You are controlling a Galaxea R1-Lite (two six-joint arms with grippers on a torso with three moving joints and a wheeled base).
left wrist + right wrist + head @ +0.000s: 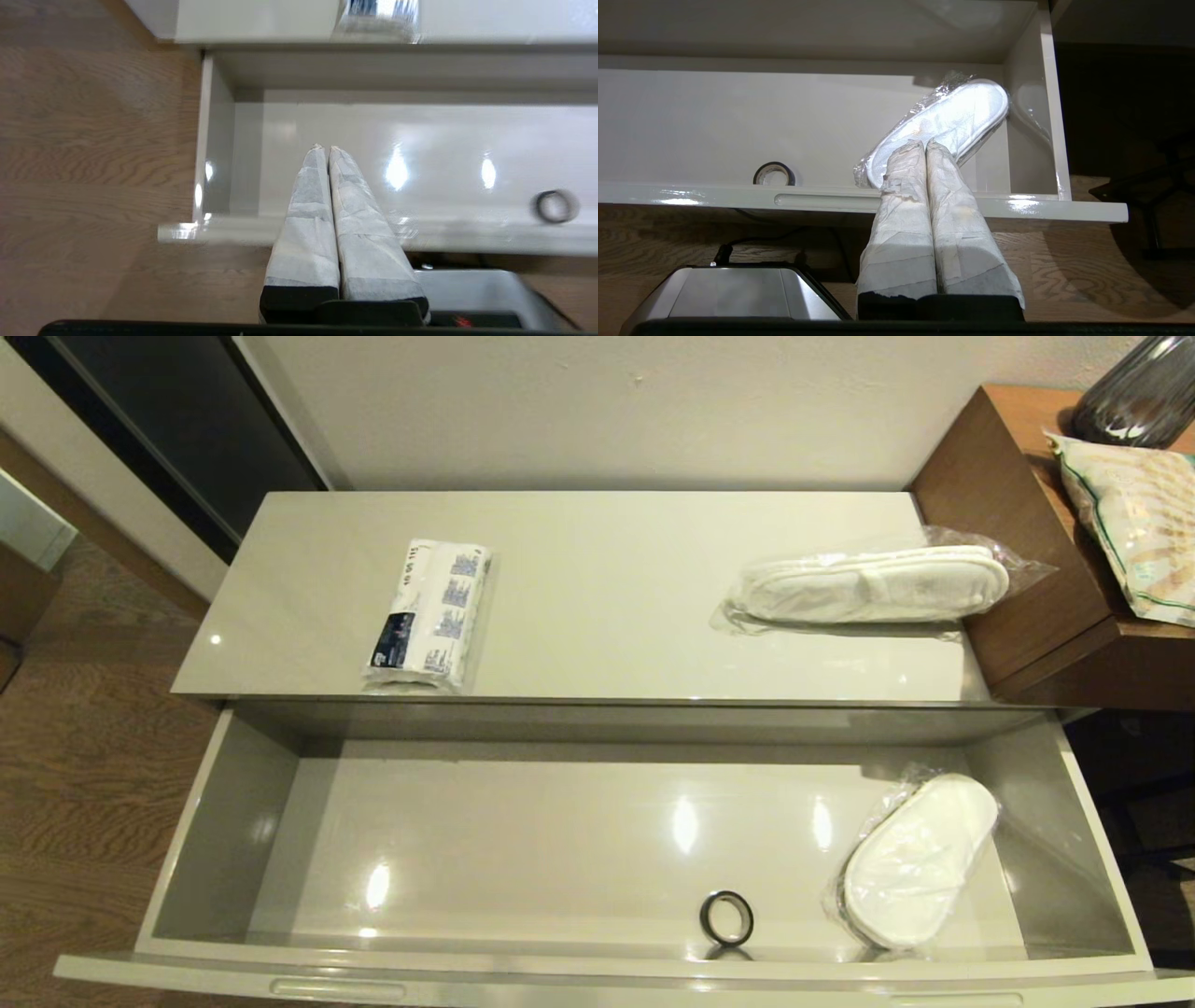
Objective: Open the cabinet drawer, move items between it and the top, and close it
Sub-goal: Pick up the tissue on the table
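Head view: the drawer (233,803) is pulled fully out, a long shallow glossy grey-beige tray as wide as the cabinet, its smooth floor throwing back ceiling-light spots. Slot-shaped handle (338,987) is cut into the front panel on the left side. Inside, at the right end: one flat white slipper pack (920,861) in crinkled clear plastic, lying diagonally, toe toward the back right corner. Near it toward the middle, close to the front wall, a small black ring (727,917), apart from the slipper pack.

The cabinet top (607,588) is a long rectangular cream-beige slab, smooth and reflective. On its left half, at the front edge: a tissue pack (429,613), white plastic wrap, dark blue label, blue printed text, soft rectangular shape. At the right end: a second slipper pack (873,583), white, flat, in loose clear film, lying lengthwise with its far end up against the brown wooden unit (1018,523). On that unit sit a cream patterned bag (1134,523) and a dark ribbed glass vase (1139,397).

Left wrist view: left gripper (325,148) hovers over the left end of the drawer, fingers (306,224) wrapped in white fabric tape, pressed together, holding nothing. Wood-grain floor (93,140) lies beside the drawer.

Right wrist view: right gripper (923,143) sits low in front of the drawer's right end, taped fingers (952,219) pressed together, empty.
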